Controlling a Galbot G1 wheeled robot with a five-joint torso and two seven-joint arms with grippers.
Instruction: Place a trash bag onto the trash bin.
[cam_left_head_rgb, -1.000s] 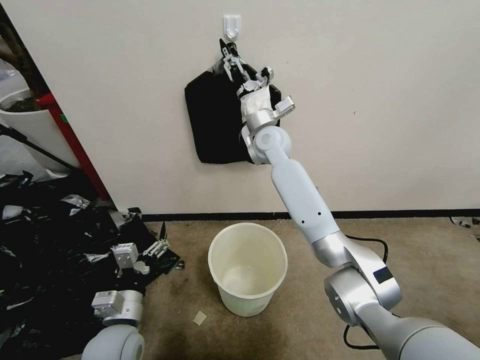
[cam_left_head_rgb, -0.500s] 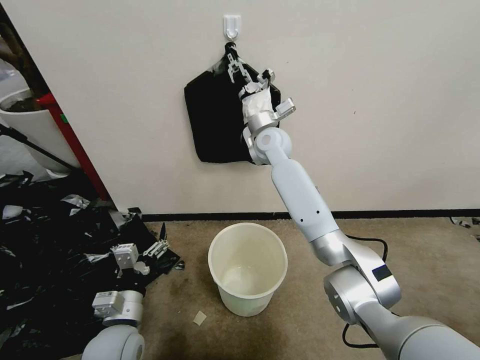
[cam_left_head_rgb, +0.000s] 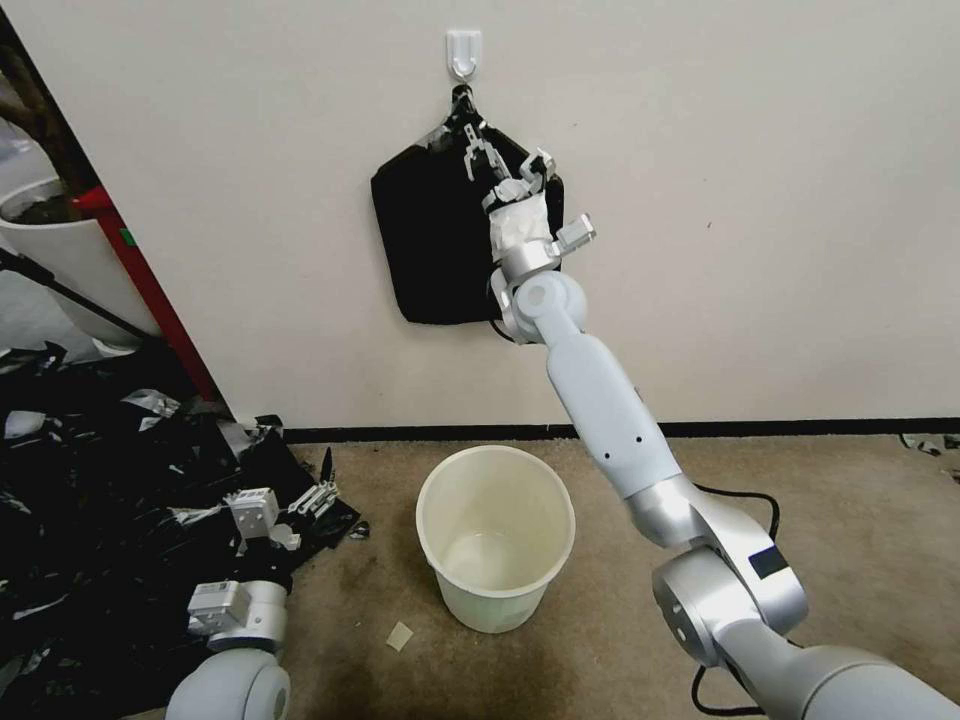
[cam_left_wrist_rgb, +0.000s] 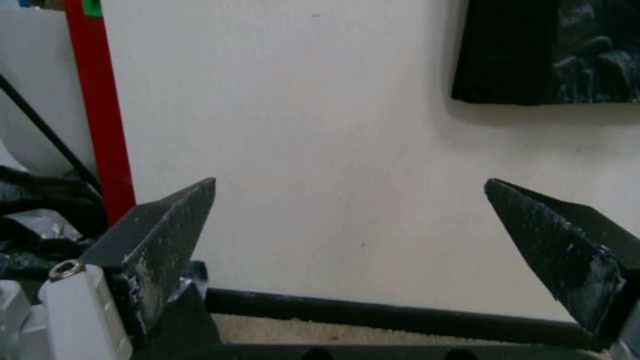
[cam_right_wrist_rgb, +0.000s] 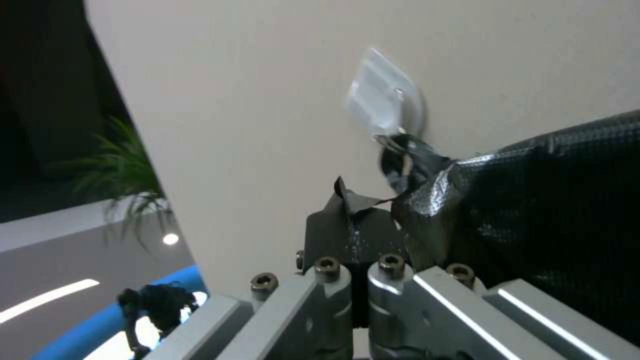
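Two grippers share our frame. At far left, a big heap of crumpled black plastic (cam_left_head_rgb: 90, 480) sprawls over the floor beneath a large white plant pot (cam_left_head_rgb: 50, 250) and a red upright post (cam_left_head_rgb: 150, 290).

The left gripper (cam_left_head_rgb: 318, 495) hangs low above the heap's near edge. In the left wrist view we see its two dark, wedge-shaped fingers (cam_left_wrist_rgb: 167, 225) spread wide with nothing between them, pointing at the bare cream wall (cam_left_wrist_rgb: 347, 125) and black skirting strip (cam_left_wrist_rgb: 373, 312).

To the right of those fingers, well apart from them, the small round cream-white plastic trash bin (cam_left_head_rgb: 500, 600) stands upright and open-mouthed on the tan carpet (cam_left_head_rgb: 850, 520).

High above the bin, the right arm reaches up the wall, and the right gripper (cam_left_head_rgb: 470, 135) sits just under a white adhesive wall hook (cam_left_head_rgb: 464, 50). From the right wrist view we find its fingers (cam_right_wrist_rgb: 353, 235) pressed together, pinching a small flap of thin, glossy black plastic film, the trash bag (cam_right_wrist_rgb: 347, 197), which pokes out past the tips. Just beside the fingers hangs the flat matte-black, pentagon-shaped stack of bags (cam_left_head_rgb: 430, 240), its gathered neck looped on the hook just beyond the fingertips. We cannot tell whether the pinched flap has come free of that stack.

A black cable (cam_left_head_rgb: 745, 490) curls on the carpet behind the right arm's elbow.
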